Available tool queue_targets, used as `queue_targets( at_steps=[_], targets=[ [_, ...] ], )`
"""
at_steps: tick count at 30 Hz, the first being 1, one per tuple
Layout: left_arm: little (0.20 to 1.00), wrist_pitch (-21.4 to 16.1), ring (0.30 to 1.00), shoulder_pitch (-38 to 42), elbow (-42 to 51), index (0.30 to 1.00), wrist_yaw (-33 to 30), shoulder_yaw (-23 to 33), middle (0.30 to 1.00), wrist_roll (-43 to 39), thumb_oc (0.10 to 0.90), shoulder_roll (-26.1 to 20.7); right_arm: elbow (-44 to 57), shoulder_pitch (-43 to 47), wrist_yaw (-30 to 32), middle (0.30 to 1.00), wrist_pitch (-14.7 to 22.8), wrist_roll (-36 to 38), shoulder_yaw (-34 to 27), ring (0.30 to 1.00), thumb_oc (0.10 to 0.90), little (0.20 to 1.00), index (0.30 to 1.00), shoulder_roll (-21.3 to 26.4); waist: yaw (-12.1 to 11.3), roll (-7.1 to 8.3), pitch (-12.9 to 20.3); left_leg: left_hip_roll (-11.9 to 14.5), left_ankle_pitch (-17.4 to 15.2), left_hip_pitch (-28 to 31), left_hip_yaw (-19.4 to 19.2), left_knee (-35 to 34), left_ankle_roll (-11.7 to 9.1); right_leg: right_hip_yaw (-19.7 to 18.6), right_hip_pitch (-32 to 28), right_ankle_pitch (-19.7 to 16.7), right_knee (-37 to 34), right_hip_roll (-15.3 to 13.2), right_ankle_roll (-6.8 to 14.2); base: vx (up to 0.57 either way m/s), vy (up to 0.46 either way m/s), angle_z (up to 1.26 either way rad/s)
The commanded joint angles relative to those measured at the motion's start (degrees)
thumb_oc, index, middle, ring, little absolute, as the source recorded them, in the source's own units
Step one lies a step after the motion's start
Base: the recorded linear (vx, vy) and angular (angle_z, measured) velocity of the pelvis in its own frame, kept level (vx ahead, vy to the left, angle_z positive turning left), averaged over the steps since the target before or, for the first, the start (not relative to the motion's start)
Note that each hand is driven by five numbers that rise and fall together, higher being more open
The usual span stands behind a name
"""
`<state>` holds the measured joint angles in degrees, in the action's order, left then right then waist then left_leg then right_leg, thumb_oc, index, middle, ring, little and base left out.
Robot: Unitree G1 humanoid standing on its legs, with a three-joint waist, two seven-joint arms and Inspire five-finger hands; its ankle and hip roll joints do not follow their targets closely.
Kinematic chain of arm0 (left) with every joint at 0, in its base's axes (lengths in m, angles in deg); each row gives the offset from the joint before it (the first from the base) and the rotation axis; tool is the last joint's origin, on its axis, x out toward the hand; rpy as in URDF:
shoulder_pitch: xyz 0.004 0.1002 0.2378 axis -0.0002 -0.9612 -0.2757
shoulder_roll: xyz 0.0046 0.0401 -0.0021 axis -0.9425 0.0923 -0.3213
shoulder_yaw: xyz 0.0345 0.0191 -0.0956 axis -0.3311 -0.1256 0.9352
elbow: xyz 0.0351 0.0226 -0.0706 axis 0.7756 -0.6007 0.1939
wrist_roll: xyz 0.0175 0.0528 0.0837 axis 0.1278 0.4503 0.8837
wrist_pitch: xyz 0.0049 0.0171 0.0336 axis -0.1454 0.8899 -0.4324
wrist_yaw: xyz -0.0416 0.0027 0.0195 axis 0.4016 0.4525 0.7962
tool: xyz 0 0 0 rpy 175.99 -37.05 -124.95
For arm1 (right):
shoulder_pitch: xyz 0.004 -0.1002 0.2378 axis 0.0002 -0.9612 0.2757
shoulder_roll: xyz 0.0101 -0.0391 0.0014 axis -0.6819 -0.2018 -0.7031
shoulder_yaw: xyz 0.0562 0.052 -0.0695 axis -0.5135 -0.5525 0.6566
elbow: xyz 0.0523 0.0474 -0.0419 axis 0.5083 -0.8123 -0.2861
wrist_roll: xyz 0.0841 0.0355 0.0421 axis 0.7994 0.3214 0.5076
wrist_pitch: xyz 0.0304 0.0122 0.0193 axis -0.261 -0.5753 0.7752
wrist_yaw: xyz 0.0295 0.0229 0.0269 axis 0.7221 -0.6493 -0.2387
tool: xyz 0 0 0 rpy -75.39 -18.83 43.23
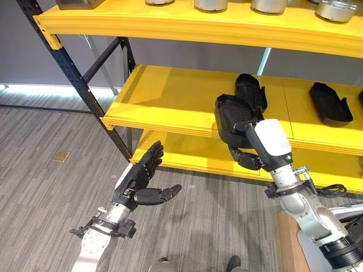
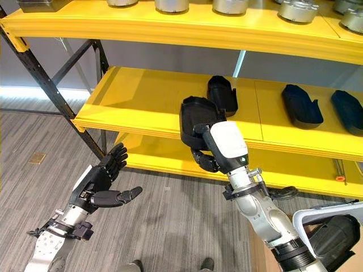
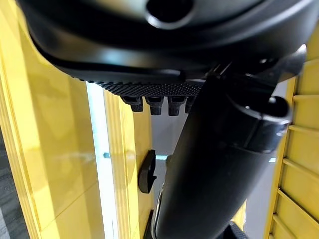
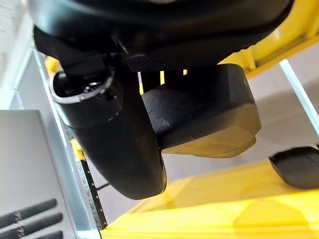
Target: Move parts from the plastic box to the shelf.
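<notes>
The right hand (image 2: pixel 211 152) is gripping a matte black, shoe-shaped part (image 2: pixel 195 122) over the glossy yellow shelf (image 2: pixel 136 102), while the left hand (image 2: pixel 99 181) is hovering open-fingered, well apart.

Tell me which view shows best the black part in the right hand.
The right eye view: the black part shows whole at the middle shelf, held by the right hand. The left eye view matches it; the right wrist view shows one end.

Two head cameras side by side look down from above at the yellow metal shelf (image 1: pixel 187 99) with black uprights, sharing nearly the same scene. Each wrist camera looks along its own hand, very close, toward that shelf.
</notes>
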<state>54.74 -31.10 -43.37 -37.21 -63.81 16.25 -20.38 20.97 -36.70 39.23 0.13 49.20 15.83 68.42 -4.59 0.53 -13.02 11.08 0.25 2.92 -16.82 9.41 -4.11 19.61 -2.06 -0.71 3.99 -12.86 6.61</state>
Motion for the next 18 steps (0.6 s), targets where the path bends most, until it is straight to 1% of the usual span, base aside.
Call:
queue_targets(
  at_steps=[1,2,3,5,6,8,9,10,11,12,13,14,16,18],
  targets=[
    [1.000,-4.53,1.000,4.05,4.62,1.000,-2.34,0.31,1.000,-2.27,0.900,-1.71,7.29,6.50,6.99,0.300,5.01,-0.95,-2.03,0.300,0.400,0.300,0.300,1.21,0.66,1.04,6.90,0.48,-1.06,-2.33,1.42,24.07,-2.49,-1.39,1.68,3.17,-1.26,3.86,-6.74,0.13,-0.083,0.11],
    [1.000,-4.80,1.000,4.22,3.99,1.000,-2.18,0.49,1.000,-1.99,0.900,-1.50,7.21,6.73,7.40,0.300,5.25,-1.19,-1.84,0.300,0.400,0.300,0.300,1.37,0.35,1.06,6.56,-0.08,-2.08,-4.39,1.95,24.62,-1.78,-1.79,1.17,3.40,-1.36,4.25,-6.83,0.13,-0.037,0.09],
    [1.000,-4.79,1.000,4.18,4.00,1.000,-2.15,0.65,1.000,-1.92,0.900,-1.36,7.14,7.06,7.51,0.300,5.25,-1.38,-1.68,0.300,0.400,0.300,0.300,1.34,0.10,1.00,6.38,-0.39,-2.43,-5.22,2.12,23.98,-1.43,-2.19,0.86,3.55,-1.46,4.47,-6.80,0.16,0.018,0.09],
    [1.000,-4.66,1.000,3.51,4.68,1.000,-2.47,1.22,1.000,-1.93,0.900,-1.36,6.64,8.81,7.83,0.300,5.35,-1.97,-0.91,0.300,0.400,0.300,0.300,1.06,-0.59,0.83,6.10,-0.80,-2.55,-6.29,1.62,18.52,-0.53,-3.18,-0.16,3.91,-1.69,4.80,-6.33,0.17,0.127,-0.07],
    [1.000,-4.38,1.000,3.12,5.38,1.000,-3.07,1.49,1.000,-1.97,0.900,-1.56,7.29,9.45,7.46,0.300,5.13,-1.78,-0.69,0.300,0.400,0.300,0.300,1.19,-0.93,0.41,6.11,-0.43,-1.55,-6.51,2.02,12.12,-0.77,-3.53,-0.81,4.29,-1.64,5.03,-5.76,0.19,0.214,-0.11],
    [1.000,-4.04,1.000,2.43,6.11,1.000,-3.78,1.85,1.000,-2.00,0.900,-1.80,8.21,9.77,7.53,0.300,4.63,-2.23,-0.50,0.300,0.400,0.300,0.300,1.52,-1.51,-0.15,6.27,0.76,1.33,-7.30,3.54,3.46,-1.60,-4.24,-1.72,4.98,-1.47,5.26,-5.11,0.22,0.264,-0.05],
    [1.000,-3.82,1.000,1.51,6.19,1.000,-4.70,2.13,1.000,-2.40,0.900,-1.81,8.66,9.76,7.17,0.300,4.11,-2.27,-0.25,0.300,0.400,0.300,0.300,1.84,-2.10,-0.54,6.26,2.46,5.79,-7.53,5.52,-3.35,-2.70,-5.20,-2.88,5.99,-0.98,5.38,-4.78,0.23,0.257,-0.03],
    [1.000,-3.76,1.000,1.24,6.12,1.000,-4.91,2.31,1.000,-2.78,0.900,-1.72,8.71,9.74,7.06,0.300,4.10,-2.24,-0.22,0.300,0.400,0.300,0.300,1.90,-2.27,-0.60,6.17,3.20,7.43,-7.75,6.21,-4.91,-3.07,-5.60,-3.31,6.31,-0.82,5.41,-4.75,0.28,0.304,-0.09],
    [1.000,-4.72,1.000,0.62,5.21,1.000,-4.18,2.88,1.000,-3.62,0.900,-1.58,8.65,10.08,7.45,0.300,3.45,-2.15,0.21,0.300,0.400,0.300,0.300,2.38,-2.75,-0.59,5.85,5.31,10.90,-8.58,6.78,-8.04,-3.82,-5.99,-4.49,7.03,-0.53,5.13,-4.75,0.23,0.281,-0.15],
    [1.000,-5.98,1.000,0.36,4.03,1.000,-2.77,3.35,1.000,-2.74,0.900,-1.31,8.26,10.79,7.51,0.300,2.83,-1.95,0.62,0.300,0.400,0.300,0.300,2.47,-3.01,-0.34,5.50,6.60,12.96,-9.07,6.59,-9.49,-4.32,-5.80,-5.42,7.47,-0.34,4.68,-4.80,0.24,0.309,-0.23],
    [1.000,-6.74,1.000,0.38,3.32,1.000,-2.24,3.47,1.000,-1.92,0.900,-1.12,7.98,11.31,7.32,0.300,2.42,-1.79,0.80,0.300,0.400,0.300,0.300,2.42,-3.12,-0.11,5.22,7.20,13.76,-9.43,6.52,-9.81,-4.49,-5.62,-5.91,7.68,-0.12,4.29,-4.82,0.22,0.325,-0.30],
    [1.000,-7.49,1.000,0.50,2.66,1.000,-1.74,3.49,1.000,-1.08,0.900,-1.11,7.58,11.82,7.14,0.300,2.04,-1.55,0.88,0.300,0.400,0.300,0.300,2.53,-3.38,0.13,4.81,7.80,14.03,-10.09,6.91,-9.83,-4.65,-5.49,-6.36,8.17,0.67,3.65,-4.81,0.20,0.314,-0.32],
    [1.000,-8.01,1.000,0.63,2.16,1.000,-1.08,3.76,1.000,-1.21,0.900,-0.96,7.12,12.11,7.05,0.300,1.76,-1.10,0.97,0.300,0.400,0.300,0.300,2.88,-3.66,0.12,4.41,7.83,13.49,-10.57,7.57,-9.51,-4.66,-5.42,-6.79,9.06,2.10,2.82,-4.66,0.24,0.364,-0.51],
    [1.000,-8.62,1.000,0.39,2.01,1.000,-1.10,4.24,1.000,-1.19,0.900,-1.01,7.04,10.84,7.43,0.300,2.93,-0.43,0.59,0.300,0.400,0.300,0.300,3.17,-3.90,-0.78,4.68,6.46,10.18,-8.98,9.60,-9.82,-4.15,-6.09,-6.65,10.26,4.70,2.34,-4.03,0.28,0.427,-0.25]
  ],
)
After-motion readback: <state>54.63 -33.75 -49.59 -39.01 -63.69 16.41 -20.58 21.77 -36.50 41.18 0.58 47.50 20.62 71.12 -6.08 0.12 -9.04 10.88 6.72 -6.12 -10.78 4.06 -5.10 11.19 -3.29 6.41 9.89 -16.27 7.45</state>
